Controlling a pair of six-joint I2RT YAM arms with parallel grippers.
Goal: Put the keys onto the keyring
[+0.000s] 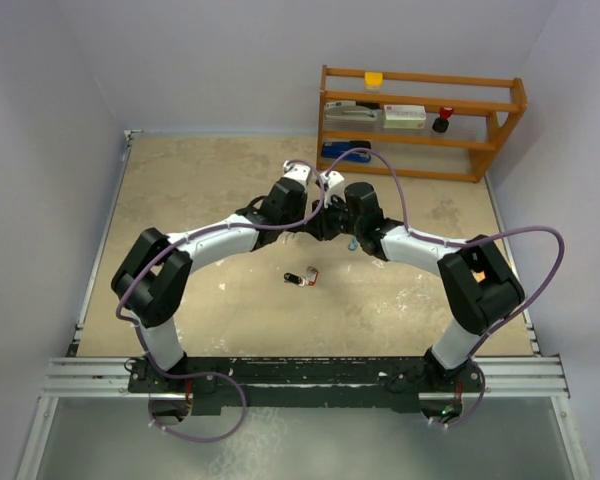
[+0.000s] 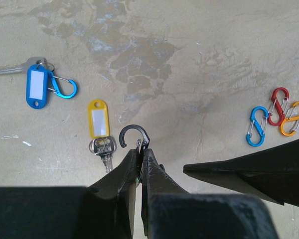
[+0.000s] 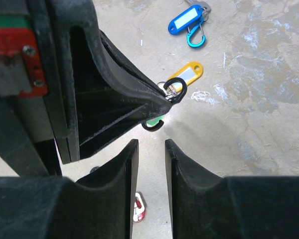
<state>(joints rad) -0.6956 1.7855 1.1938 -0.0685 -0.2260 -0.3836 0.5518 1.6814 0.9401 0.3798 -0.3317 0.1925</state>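
Note:
My left gripper (image 2: 140, 149) is shut on a black carabiner keyring (image 2: 134, 135), whose open hook sticks out past the fingertips. In the right wrist view the same keyring (image 3: 174, 89) shows at the left fingers (image 3: 114, 84), with a green-headed piece (image 3: 152, 121) just under them, mostly hidden. My right gripper (image 3: 150, 144) is open and empty, close beside the left one. A yellow-headed key (image 2: 99, 119) and a blue-headed key (image 2: 37, 84) on a blue carabiner lie on the table. A red-headed key (image 1: 302, 277) lies nearer the arm bases. Both grippers meet mid-table (image 1: 325, 226).
Three small S-shaped clips, blue (image 2: 257, 126), red (image 2: 278, 105) and orange (image 2: 293, 118), lie to the right in the left wrist view. A wooden shelf (image 1: 420, 150) with small items stands at the back right. Walls close in the table.

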